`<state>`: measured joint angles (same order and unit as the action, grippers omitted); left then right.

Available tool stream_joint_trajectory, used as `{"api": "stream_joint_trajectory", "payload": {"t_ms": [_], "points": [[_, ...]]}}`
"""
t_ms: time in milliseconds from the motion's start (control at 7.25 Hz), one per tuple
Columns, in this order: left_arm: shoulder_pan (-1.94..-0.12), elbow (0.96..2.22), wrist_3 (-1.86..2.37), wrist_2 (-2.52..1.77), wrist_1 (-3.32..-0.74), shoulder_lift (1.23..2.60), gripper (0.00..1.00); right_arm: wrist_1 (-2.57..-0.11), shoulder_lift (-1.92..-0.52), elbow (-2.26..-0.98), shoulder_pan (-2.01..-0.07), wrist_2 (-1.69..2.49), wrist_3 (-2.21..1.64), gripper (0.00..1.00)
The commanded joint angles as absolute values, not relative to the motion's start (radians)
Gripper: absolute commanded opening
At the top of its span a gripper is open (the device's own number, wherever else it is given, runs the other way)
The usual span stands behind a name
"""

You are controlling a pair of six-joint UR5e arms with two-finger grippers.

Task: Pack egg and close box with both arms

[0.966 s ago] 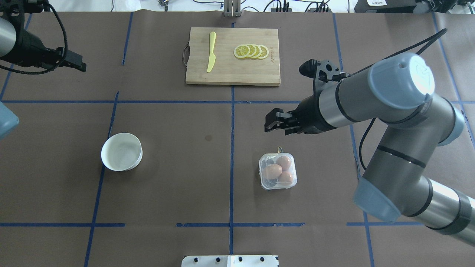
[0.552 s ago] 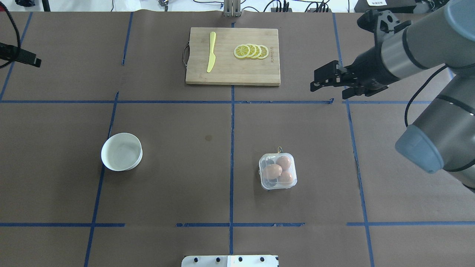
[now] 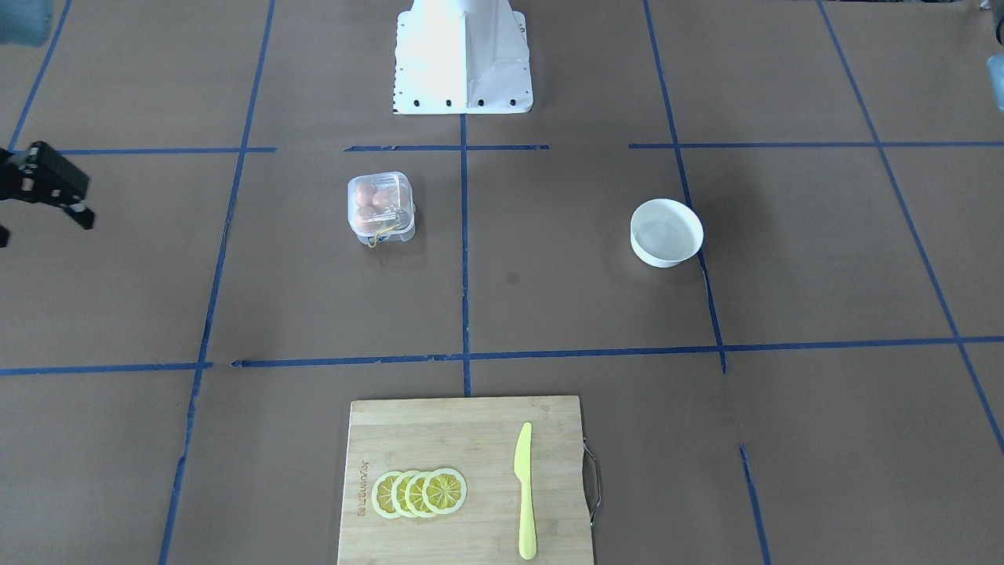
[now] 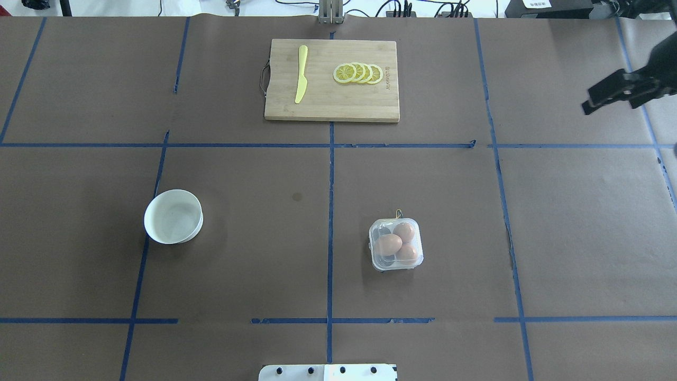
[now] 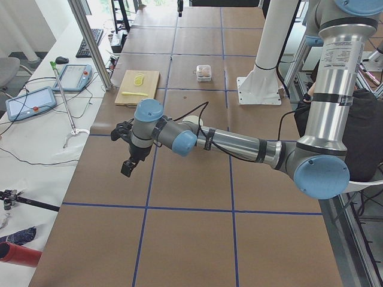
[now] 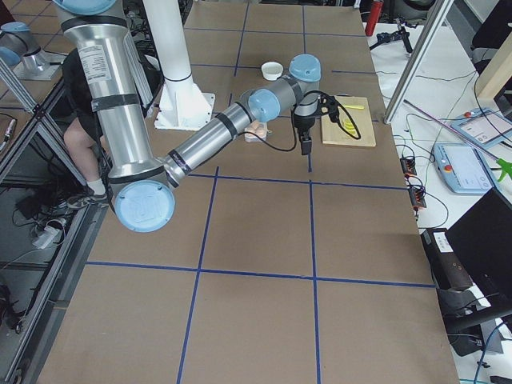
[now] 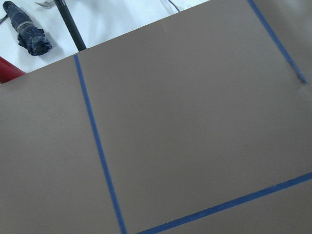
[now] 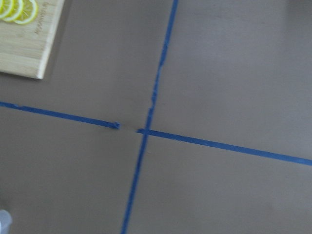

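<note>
The box [image 4: 396,245] is a clear plastic carton to the right of the table's middle, with its lid down. It holds three brown eggs that look alike, one of them the egg [image 4: 389,244]. A yellow string [image 4: 398,214] hangs at its far edge. The box also shows in the front-facing view [image 3: 380,205]. My right gripper [image 4: 595,100] is far off at the table's right edge, open and empty. My left gripper [image 5: 127,166] shows only in the exterior left view, above the left part of the table. I cannot tell if it is open.
A white bowl [image 4: 173,216] stands left of centre. A wooden cutting board [image 4: 332,100] at the far middle carries a yellow knife [image 4: 301,74] and lemon slices [image 4: 358,73]. The white pedestal base [image 3: 463,59] is at the robot's edge.
My right gripper has swung from just above the box out to the table's far right edge. My left gripper has moved left out of the overhead view. The box has not moved.
</note>
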<state>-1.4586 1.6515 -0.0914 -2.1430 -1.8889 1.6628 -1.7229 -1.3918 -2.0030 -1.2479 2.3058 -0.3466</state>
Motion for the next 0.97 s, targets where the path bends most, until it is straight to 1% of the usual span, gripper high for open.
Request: {"api": "stream_joint_trajectory", "payload": {"t_ms": [0,138,276,414,552,690,828], "points": [[-1.509,1.638,-0.31,-2.149,-1.814,1.628,1.0,-1.775,-1.55,-1.968,-1.429,2.345,-0.006,1.0],[-1.514,1.649,-0.327,-2.158,-1.813,1.547,1.0,-1.769,-1.625,-1.967,-1.469,2.368,-0.008,1.0],[-1.508,1.617,-0.328,-2.16,-1.866,1.53,1.0,-1.767,-1.612,-1.95,-1.47,2.362,-0.011,1.0],[-1.506,1.55,-0.331,-2.155,-1.949,1.522,1.0,-1.767,-1.646,-1.928,-1.47,2.353,0.001,1.0],[-1.506,1.487,-0.334,-2.166,-1.977,1.529,1.0,-1.767,-1.649,-1.913,-1.47,2.353,-0.008,1.0],[-1.508,1.512,-0.327,-2.163,-1.917,1.537,1.0,-1.769,-1.655,-1.89,-1.47,2.359,-0.008,1.0],[-1.508,1.581,-0.327,-2.166,-1.76,1.554,1.0,-1.769,-1.664,-1.876,-1.47,2.359,0.0,1.0]]}}
